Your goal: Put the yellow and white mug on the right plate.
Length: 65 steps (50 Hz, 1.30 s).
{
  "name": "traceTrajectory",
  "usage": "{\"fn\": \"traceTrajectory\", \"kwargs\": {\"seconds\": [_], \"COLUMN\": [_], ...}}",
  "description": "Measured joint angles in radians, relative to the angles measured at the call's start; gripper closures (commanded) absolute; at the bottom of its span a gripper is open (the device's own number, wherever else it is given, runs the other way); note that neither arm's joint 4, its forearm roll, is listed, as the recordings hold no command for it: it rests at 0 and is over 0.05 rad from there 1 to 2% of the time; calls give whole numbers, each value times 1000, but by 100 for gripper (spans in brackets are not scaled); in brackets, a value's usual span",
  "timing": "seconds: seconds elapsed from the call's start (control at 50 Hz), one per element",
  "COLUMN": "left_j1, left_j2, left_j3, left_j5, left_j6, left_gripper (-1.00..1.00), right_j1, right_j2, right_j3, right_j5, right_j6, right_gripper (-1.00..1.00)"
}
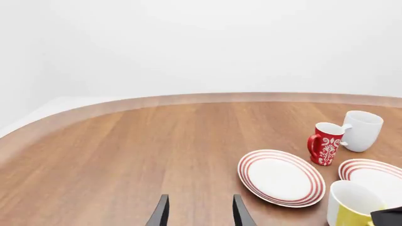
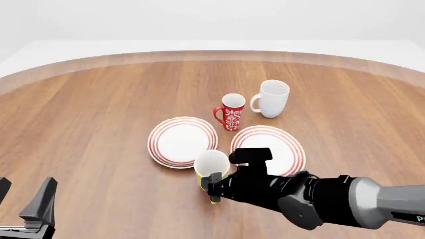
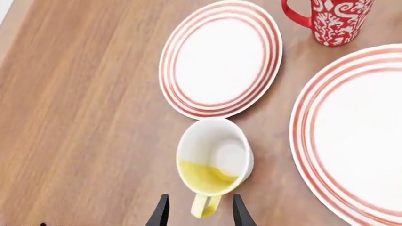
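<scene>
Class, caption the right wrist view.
Right gripper straddles the yellow mug's handle beside two plates.

I counted three mugs — yellow and white mug, red-patterned mug, white mug — two ringed plates: left plate, right plate.

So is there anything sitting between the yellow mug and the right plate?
Nothing visible. The yellow and white mug stands on bare wood just beside the right plate, and the right hand straddles its handle. The plate is bare.

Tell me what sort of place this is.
Likely a simulated tabletop test scene: a bare rectangular wooden table against blank white walls, holding only mugs, two red-ringed white plates and robot grippers.
</scene>
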Motion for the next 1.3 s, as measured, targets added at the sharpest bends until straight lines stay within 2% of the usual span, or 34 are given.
{"fn": "traceTrajectory", "kwargs": {"seconds": [0.6, 1.0, 1.02, 1.3], "left_j1": [0, 0, 0, 0], "left_j2": [0, 0, 0, 0], "left_j3": [0, 0, 0, 0], "left_j5": [0, 0, 0, 0], "left_j6": [0, 0, 0, 0], "left_gripper": [-100, -100, -100, -100], "right_j1": [36, 53, 53, 45], "right_j2": [105, 162, 164, 149], "right_j3": [50, 47, 46, 40], "right_j5": [-146, -191, -191, -193], "right_j6": [70, 96, 95, 82], "right_gripper": [-100, -100, 100, 100]}}
